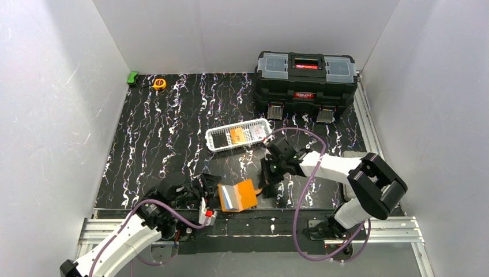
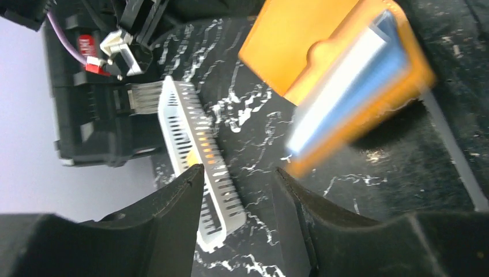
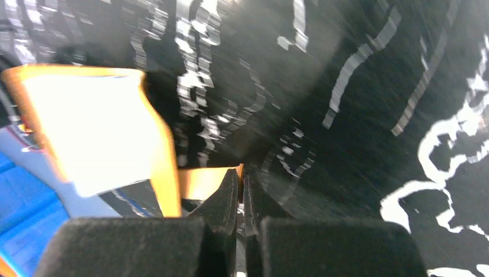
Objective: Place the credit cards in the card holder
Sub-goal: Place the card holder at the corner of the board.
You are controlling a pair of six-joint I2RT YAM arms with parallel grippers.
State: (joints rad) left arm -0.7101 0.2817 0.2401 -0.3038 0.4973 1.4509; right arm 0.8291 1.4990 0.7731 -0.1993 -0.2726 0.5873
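The orange card holder [image 1: 237,196] hangs open in the air near the table's front edge, its grey-blue clear pockets [image 2: 346,98] facing up. My right gripper [image 1: 265,186] is shut on the holder's orange snap tab [image 3: 202,182] at its right side; the tab's tip shows between the closed fingertips of the right gripper [image 3: 243,172]. My left gripper [image 1: 210,187] hovers just left of the holder, open with nothing between its fingers [image 2: 239,176]. The credit cards lie in the white slotted basket [image 1: 212,144] farther back; an orange card [image 1: 236,135] shows there.
A black toolbox [image 1: 305,83] stands at the back right behind the basket. A yellow tape measure [image 1: 159,83] and a small green object [image 1: 132,77] sit at the back left corner. White walls enclose the table on three sides.
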